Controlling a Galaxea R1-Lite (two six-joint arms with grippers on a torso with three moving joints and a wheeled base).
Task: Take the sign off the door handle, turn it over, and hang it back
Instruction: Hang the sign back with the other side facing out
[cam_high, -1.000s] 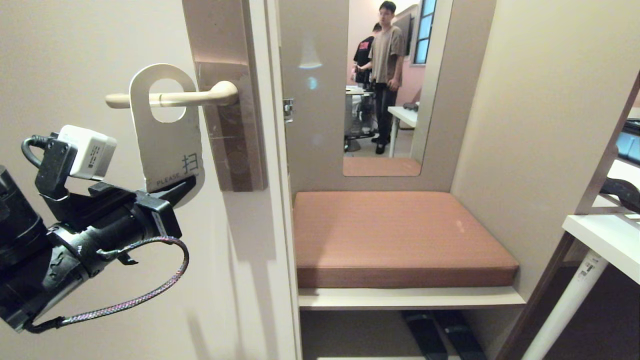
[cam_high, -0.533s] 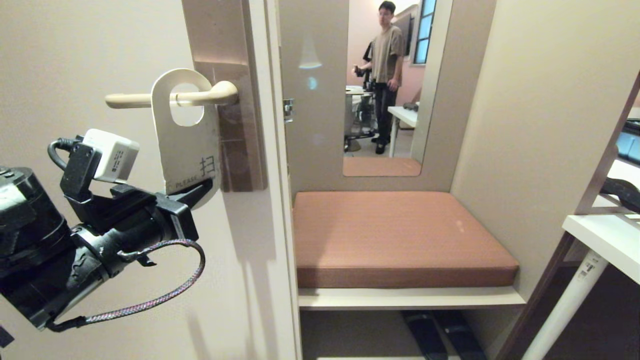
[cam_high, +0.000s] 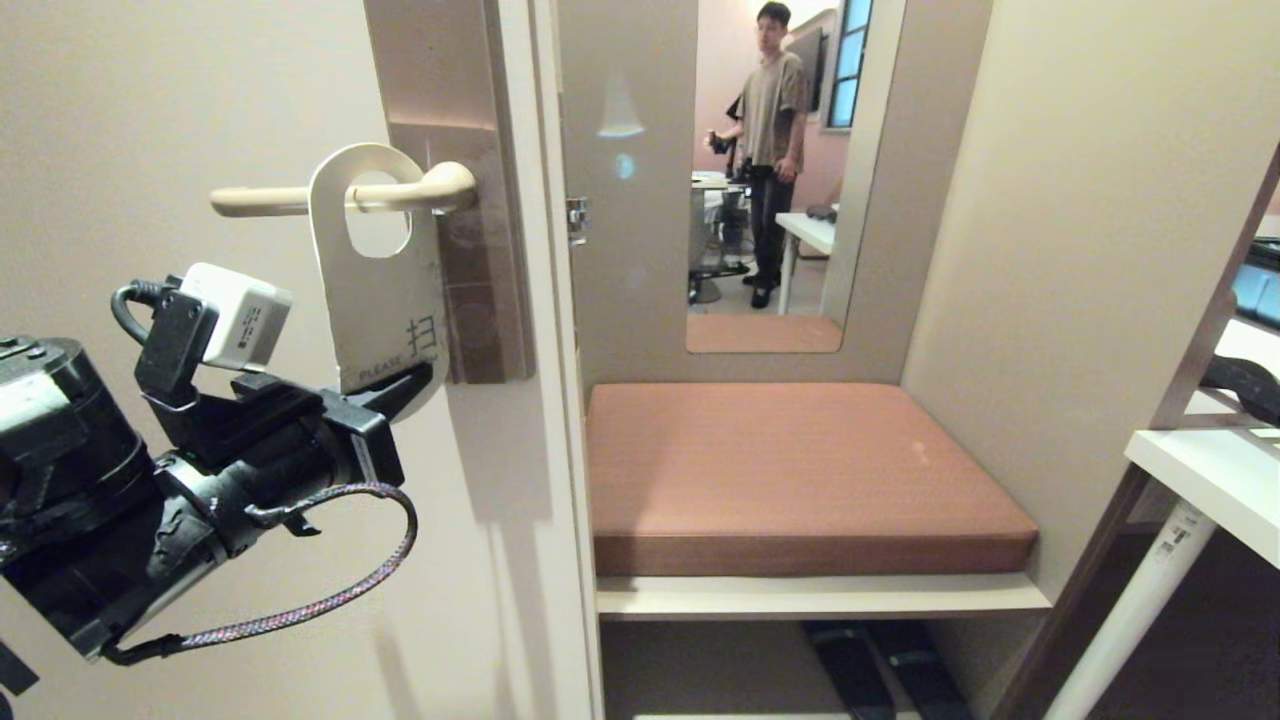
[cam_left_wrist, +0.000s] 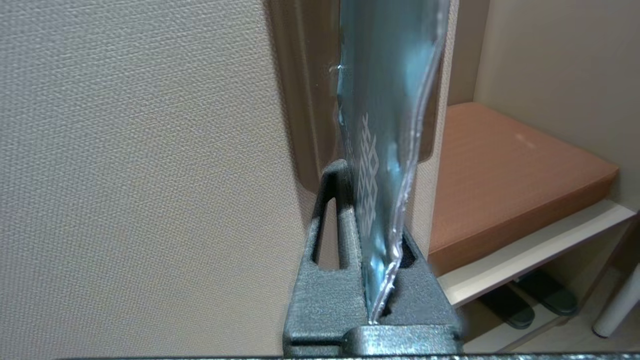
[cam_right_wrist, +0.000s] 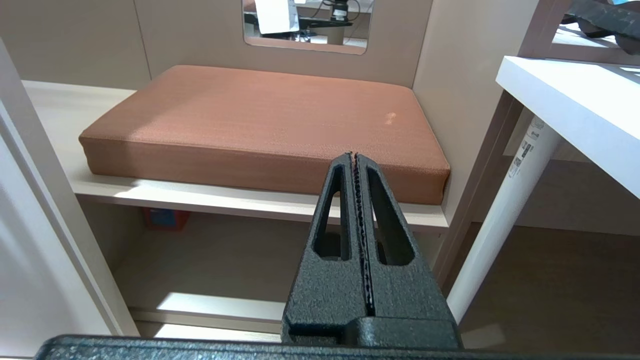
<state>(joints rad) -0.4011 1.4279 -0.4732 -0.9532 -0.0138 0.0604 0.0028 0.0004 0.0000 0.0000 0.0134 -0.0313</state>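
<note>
The sign (cam_high: 375, 300) hangs by its oval hole on the cream door handle (cam_high: 270, 200), close to the pivot, with its white face towards me and the word "PLEASE" near its lower edge. My left gripper (cam_high: 412, 380) comes in from the lower left and is shut on the sign's bottom edge. In the left wrist view the sign (cam_left_wrist: 387, 115) stands edge-on between the jaws of that gripper (cam_left_wrist: 372, 210), showing its glossy slate-blue face. My right gripper (cam_right_wrist: 354, 156) is shut and empty, hanging before the cushioned bench, outside the head view.
The handle sits on a brownish backplate (cam_high: 470, 250) at the door's edge. Right of the door is a bench with a brown cushion (cam_high: 800, 470), shoes (cam_high: 880, 670) under it. A white table (cam_high: 1210, 480) stands at the far right. A person (cam_high: 775, 130) shows in the mirror behind.
My left gripper has carried the sign to the right along the handle, from its middle towards the pivot, and it still hangs at about the same tilt. The right arm has not moved.
</note>
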